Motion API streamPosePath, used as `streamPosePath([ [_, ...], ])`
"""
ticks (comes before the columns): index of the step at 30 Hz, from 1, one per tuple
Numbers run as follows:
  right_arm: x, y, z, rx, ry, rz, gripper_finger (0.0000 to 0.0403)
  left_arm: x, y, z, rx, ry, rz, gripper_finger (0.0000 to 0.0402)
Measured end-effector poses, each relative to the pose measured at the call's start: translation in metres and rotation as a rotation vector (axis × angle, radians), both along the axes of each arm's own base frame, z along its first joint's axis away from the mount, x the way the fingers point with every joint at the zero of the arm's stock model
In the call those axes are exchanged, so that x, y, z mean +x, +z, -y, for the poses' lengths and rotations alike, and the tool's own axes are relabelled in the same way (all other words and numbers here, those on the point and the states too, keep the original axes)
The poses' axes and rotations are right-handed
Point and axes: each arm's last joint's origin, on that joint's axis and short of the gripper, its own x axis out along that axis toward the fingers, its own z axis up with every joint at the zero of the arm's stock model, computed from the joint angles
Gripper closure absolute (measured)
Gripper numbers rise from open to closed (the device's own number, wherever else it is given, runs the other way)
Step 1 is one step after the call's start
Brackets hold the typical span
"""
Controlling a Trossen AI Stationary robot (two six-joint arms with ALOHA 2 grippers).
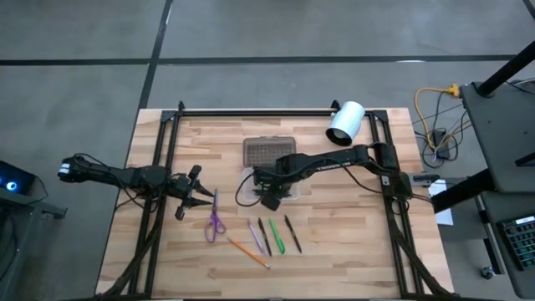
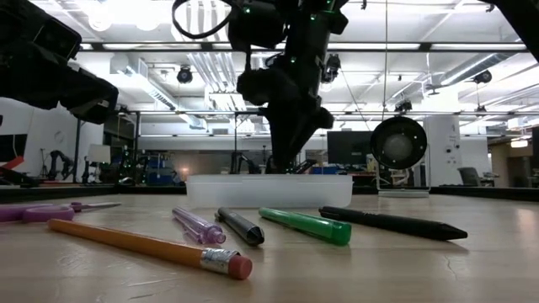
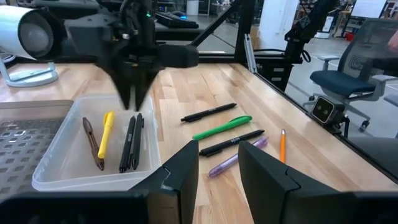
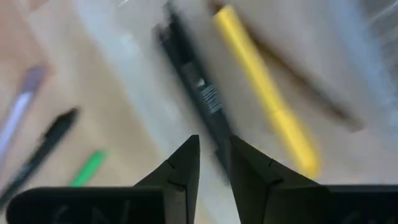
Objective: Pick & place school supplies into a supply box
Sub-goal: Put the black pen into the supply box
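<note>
The clear supply box [image 1: 269, 177] lies mid-table, its dotted lid [image 1: 269, 150] flat on the far side. On its floor lie a brown pencil [image 3: 93, 143], a yellow pen [image 3: 106, 134] and two black pens [image 3: 132, 142]. My right gripper [image 3: 134, 106] points down over the box's near part, just above the black pens, its fingers a little apart. On the table nearer the front lie purple scissors [image 1: 215, 221], an orange pencil [image 1: 247, 251], a purple pen [image 1: 256, 237], a green pen [image 1: 276, 236] and two black pens [image 1: 292, 233]. My left gripper [image 1: 188, 196] waits open at the left.
A white cylinder [image 1: 345, 123] stands at the far right of the table. Black frame rails [image 1: 163, 167] run along both sides. Bare wood lies between the box and the loose pens.
</note>
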Motion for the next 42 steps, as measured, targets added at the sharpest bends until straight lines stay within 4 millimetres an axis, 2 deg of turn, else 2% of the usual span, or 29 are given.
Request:
streamPosePath([
  [5,0.001,0.003,-0.008,0.192,-0.033,-0.001,0.0332,0.0,0.0,0.0,0.0,0.0,0.0,0.0303],
  [9,0.001,0.01,-0.012,0.227,-0.112,-0.019,0.0326,0.0,0.0,0.0,0.0,0.0,0.0,0.0303],
  [13,0.0,0.016,-0.02,0.236,-0.189,-0.044,0.0321,0.0,0.0,0.0,0.0,0.0,0.0,0.0303],
  [27,-0.015,0.014,-0.061,0.176,-0.354,-0.153,0.0325,0.0,0.0,0.0,0.0,0.0,0.0,0.0303],
  [35,-0.021,0.014,-0.086,0.166,-0.42,-0.152,0.0335,0.0,0.0,0.0,0.0,0.0,0.0,0.0303],
  [42,-0.025,0.014,-0.105,0.155,-0.468,-0.145,0.0326,0.0,0.0,0.0,0.0,0.0,0.0,0.0303],
])
